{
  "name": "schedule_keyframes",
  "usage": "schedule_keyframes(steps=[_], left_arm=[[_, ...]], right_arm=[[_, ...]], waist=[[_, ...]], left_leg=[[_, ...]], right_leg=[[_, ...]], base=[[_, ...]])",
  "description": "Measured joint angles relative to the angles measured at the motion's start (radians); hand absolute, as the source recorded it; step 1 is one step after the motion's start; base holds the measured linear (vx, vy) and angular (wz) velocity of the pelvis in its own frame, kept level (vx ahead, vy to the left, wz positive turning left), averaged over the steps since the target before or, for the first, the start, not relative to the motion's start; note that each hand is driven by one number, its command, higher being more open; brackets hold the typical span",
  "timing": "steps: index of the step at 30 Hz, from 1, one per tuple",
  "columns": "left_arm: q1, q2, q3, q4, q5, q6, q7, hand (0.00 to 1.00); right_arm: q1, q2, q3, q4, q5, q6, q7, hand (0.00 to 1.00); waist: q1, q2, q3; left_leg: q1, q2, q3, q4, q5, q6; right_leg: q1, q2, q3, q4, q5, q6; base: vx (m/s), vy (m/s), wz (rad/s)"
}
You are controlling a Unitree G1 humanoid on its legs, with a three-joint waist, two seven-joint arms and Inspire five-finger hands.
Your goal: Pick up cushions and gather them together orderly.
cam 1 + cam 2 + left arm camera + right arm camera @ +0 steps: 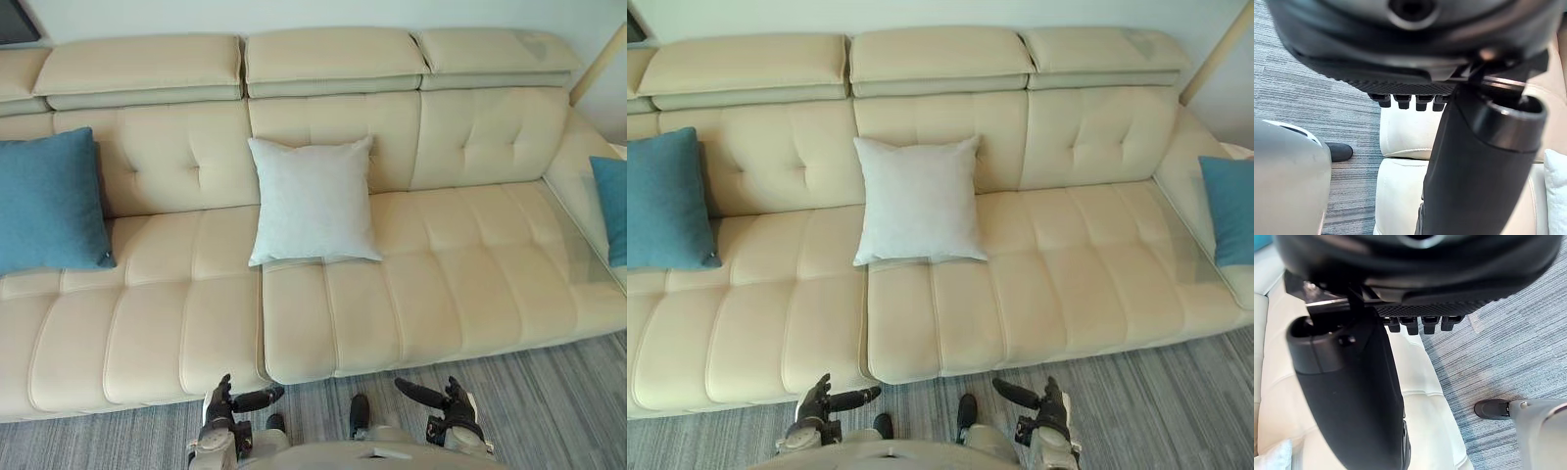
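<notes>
Right, my left hand (221, 405) sits low at the bottom edge of the frame, left of centre. Its fingers are relaxed and loosely spread, the thumb pokes toward the middle, and there is nothing in it. My right hand (453, 405) mirrors it at the bottom edge, right of centre, with fingers just as loose, thumb pointing inward, and nothing held. In both wrist views the fingertips line up in a row past the palm, with nothing between them and the thumb.

Both hands hang over the grey striped carpet (558, 411), just short of the front edge of the sofa (451, 284). Moving outward, the sofa is beige and runs across the whole frame, with a tufted back and padded headrests along the top.

Dead centre, the pale grey cushion (313, 201) stands leaning against the backrest. Its lower edge is on the seat, with the lower left corner near the seam between two seat sections. At the left edge of the frame, a blue cushion (49, 201) leans on the backrest, well apart from the pale grey cushion. At the far right edge, a second blue cushion (613, 208) props against the sofa's side, partly cut off by the frame. No cushion touches another.
</notes>
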Motion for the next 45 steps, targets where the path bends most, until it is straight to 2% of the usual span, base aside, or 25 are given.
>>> schedule_keyframes(steps=[2,3,4,5,6,8,9,11,12,13,14,18,22,23,24,25,26,27,28,29,32,34,39,42,45], left_arm=[[-0.015,-0.002,-0.003,-0.002,0.000,0.001,0.001,1.00],[-0.020,-0.003,0.000,-0.010,0.000,-0.001,0.002,1.00],[-0.026,-0.004,-0.001,-0.018,-0.001,0.000,0.003,1.00],[-0.017,-0.003,-0.003,-0.033,-0.001,0.000,0.004,1.00],[-0.008,0.001,0.000,-0.048,-0.001,-0.001,0.007,1.00],[0.005,0.015,0.007,-0.057,-0.003,-0.001,0.018,1.00],[-0.008,0.019,0.011,-0.056,-0.009,0.000,0.021,1.00],[-0.009,-0.011,0.004,-0.056,-0.015,0.000,0.023,1.00],[-0.014,-0.019,0.000,-0.056,-0.020,0.000,0.023,1.00],[-0.021,-0.022,-0.010,-0.056,-0.020,0.001,0.016,1.00],[-0.026,-0.026,-0.012,-0.056,-0.020,0.001,0.017,1.00],[-0.043,-0.032,-0.042,-0.057,-0.018,0.000,0.016,1.00],[-0.039,-0.033,-0.050,-0.061,-0.017,0.000,0.018,1.00],[-0.045,-0.032,-0.051,-0.063,-0.014,0.001,0.017,1.00],[-0.051,-0.021,-0.048,-0.065,-0.007,0.001,0.016,1.00],[-0.050,-0.018,-0.048,-0.065,-0.007,0.001,0.017,1.00],[-0.045,-0.018,-0.048,-0.065,-0.007,0.001,0.018,1.00],[-0.043,-0.019,-0.048,-0.065,-0.006,0.001,0.018,1.00],[-0.028,-0.025,-0.046,-0.064,-0.006,0.001,0.018,1.00],[-0.025,-0.030,-0.035,-0.064,-0.011,0.004,0.015,1.00],[-0.014,-0.011,-0.030,-0.057,-0.009,0.007,0.018,1.00],[-0.013,-0.011,-0.031,-0.047,-0.010,0.008,0.018,1.00],[-0.013,-0.010,-0.039,0.001,-0.001,0.009,0.016,1.00],[-0.016,-0.011,-0.046,0.017,0.003,0.012,0.015,1.00],[-0.033,-0.010,-0.047,0.037,0.006,0.013,0.014,1.00]], right_arm=[[-0.020,-0.003,0.021,-0.002,0.000,-0.001,-0.001,1.00],[-0.034,-0.002,0.027,-0.002,0.000,0.000,-0.001,1.00],[-0.041,0.004,0.027,-0.002,0.000,0.003,-0.002,1.00],[-0.031,0.010,0.027,0.003,0.000,0.003,-0.002,1.00],[-0.024,0.019,0.027,0.011,0.000,0.002,-0.002,1.00],[-0.028,0.034,0.030,0.019,-0.001,0.002,-0.002,1.00],[-0.042,0.032,0.033,0.018,-0.001,0.002,-0.002,1.00],[-0.085,0.009,0.041,0.017,0.000,0.001,-0.013,1.00],[-0.095,0.005,0.042,0.017,0.000,0.001,-0.018,1.00],[-0.105,-0.002,0.049,0.017,0.000,0.002,-0.029,1.00],[-0.101,-0.004,0.055,0.016,0.001,0.002,-0.034,1.00],[-0.083,-0.009,0.059,0.014,0.000,0.002,-0.044,1.00],[-0.076,-0.011,0.074,0.016,0.000,0.004,-0.046,1.00],[-0.074,-0.011,0.072,0.015,0.000,0.006,-0.046,1.00],[-0.074,-0.009,0.065,0.015,0.000,0.008,-0.047,1.00],[-0.073,-0.008,0.063,0.015,0.000,0.008,-0.046,1.00],[-0.065,-0.009,0.054,0.014,0.000,0.008,-0.047,1.00],[-0.064,-0.009,0.054,0.015,0.001,0.008,-0.047,1.00],[-0.060,-0.016,0.049,0.015,0.007,0.008,-0.045,1.00],[-0.064,-0.011,0.044,0.015,0.018,0.010,-0.044,1.00],[-0.052,0.039,0.042,0.019,0.032,0.015,-0.029,1.00],[-0.045,0.042,0.039,0.031,0.032,0.016,-0.024,1.00],[-0.032,0.022,0.017,0.057,0.032,0.018,-0.024,1.00],[-0.029,0.012,0.003,0.068,0.033,0.020,-0.024,1.00],[-0.038,0.011,-0.003,0.080,0.033,0.020,-0.023,1.00]], waist=[[0.000,-0.002,0.003],[0.005,0.008,0.011],[0.003,0.009,0.021],[0.003,0.006,0.019],[0.007,-0.004,0.009],[0.018,-0.039,-0.009],[0.023,-0.045,-0.010],[0.044,-0.008,-0.009],[0.044,0.000,-0.001],[0.045,0.009,0.012],[0.045,0.014,0.014],[0.047,0.038,0.044],[0.045,0.051,0.063],[0.044,0.047,0.064],[0.044,0.028,0.075],[0.043,0.023,0.077],[0.041,0.017,0.078],[0.041,0.018,0.078],[0.041,0.047,0.071],[0.042,0.044,0.073],[0.040,0.018,0.052],[0.039,0.014,0.037],[0.022,0.039,0.017],[0.011,0.048,0.010],[0.011,0.040,0.016]], left_leg=[[-0.044,0.006,0.025,0.055,-0.009,0.024],[-0.057,0.023,0.032,0.061,-0.013,0.029],[-0.057,0.019,0.033,0.061,-0.008,0.025],[-0.049,0.019,0.027,0.061,-0.001,0.024],[-0.050,0.018,0.025,0.063,0.007,0.021],[-0.081,0.009,0.027,0.085,0.022,0.012],[-0.123,0.013,0.041,0.114,0.037,0.008],[-0.180,0.049,0.060,0.119,0.051,-0.004],[-0.184,0.055,0.059,0.116,0.058,-0.007],[-0.186,0.063,0.055,0.102,0.085,-0.010],[-0.185,0.069,0.050,0.097,0.101,-0.013],[-0.168,0.079,0.019,0.087,0.128,-0.015],[-0.153,0.069,-0.006,0.022,0.182,-0.017],[-0.166,0.063,-0.014,0.025,0.170,-0.027],[-0.192,0.039,-0.020,0.129,0.136,-0.002],[-0.194,0.028,-0.025,0.179,0.099,0.006],[-0.193,0.021,-0.027,0.271,0.019,0.014],[-0.189,0.023,-0.027,0.294,-0.005,0.013],[-0.155,0.037,-0.039,0.296,-0.073,-0.010],[-0.149,0.031,-0.033,0.286,-0.082,0.006],[-0.125,0.003,0.005,0.249,-0.082,0.015],[-0.101,-0.014,0.027,0.213,-0.075,0.025],[-0.030,-0.038,0.063,0.136,-0.063,0.032],[-0.014,-0.030,0.079,0.125,-0.055,0.040],[-0.003,-0.015,0.081,0.121,-0.059,0.035]], right_leg=[[-0.039,-0.005,0.003,0.028,0.025,0.037],[-0.050,-0.013,-0.019,0.082,-0.018,0.043],[-0.109,-0.060,-0.092,0.371,-0.192,-0.013],[-0.111,-0.096,-0.131,0.555,-0.265,0.016],[-0.088,-0.123,-0.148,0.640,-0.297,0.034],[-0.044,-0.156,-0.139,0.616,-0.325,0.074],[-0.044,-0.134,-0.139,0.548,-0.339,0.079],[-0.013,-0.063,-0.135,0.352,-0.323,0.052],[-0.001,-0.051,-0.136,0.316,-0.315,0.037],[0.026,-0.029,-0.138,0.241,-0.292,0.002],[0.049,-0.014,-0.142,0.196,-0.272,-0.008],[0.094,0.006,-0.173,0.157,-0.239,-0.020],[0.069,-0.005,-0.199,0.191,-0.236,-0.026],[0.054,-0.017,-0.214,0.195,-0.231,-0.035],[0.038,-0.054,-0.219,0.210,-0.228,-0.034],[0.034,-0.068,-0.219,0.213,-0.223,-0.029],[0.026,-0.091,-0.216,0.213,-0.212,-0.015],[0.024,-0.094,-0.212,0.213,-0.208,-0.010],[0.019,-0.090,-0.195,0.212,-0.197,0.008],[0.020,-0.091,-0.179,0.208,-0.187,0.023],[0.044,-0.101,-0.145,0.134,-0.132,0.054],[0.059,-0.108,-0.126,0.095,-0.106,0.056],[0.096,-0.102,-0.074,0.019,-0.073,0.058],[0.100,-0.085,-0.047,-0.008,-0.061,0.051],[0.090,-0.064,0.002,-0.020,-0.047,0.031]], base=[[-0.15,0.050,-0.34],[-0.13,-0.009,-0.07],[-0.10,-0.019,0.10],[-0.04,-0.041,0.25],[-0.02,-0.106,0.21],[-0.03,-0.150,0.01],[-0.08,-0.175,-0.23],[-0.14,-0.173,-0.46],[-0.15,-0.112,-0.28],[-0.17,-0.083,0.03],[-0.17,-0.067,0.06],[-0.16,-0.007,0.18],[-0.23,0.059,0.22],[-0.14,0.081,0.23],[-0.12,0.111,0.22],[-0.08,0.146,0.17],[-0.05,0.114,0.09],[-0.06,0.171,-0.08],[-0.10,0.245,-0.23],[-0.11,0.307,-0.34],[-0.03,0.150,-0.29],[-0.01,0.090,-0.25],[0.07,0.035,-0.26],[0.13,-0.013,-0.34],[0.07,-0.049,-0.52]])
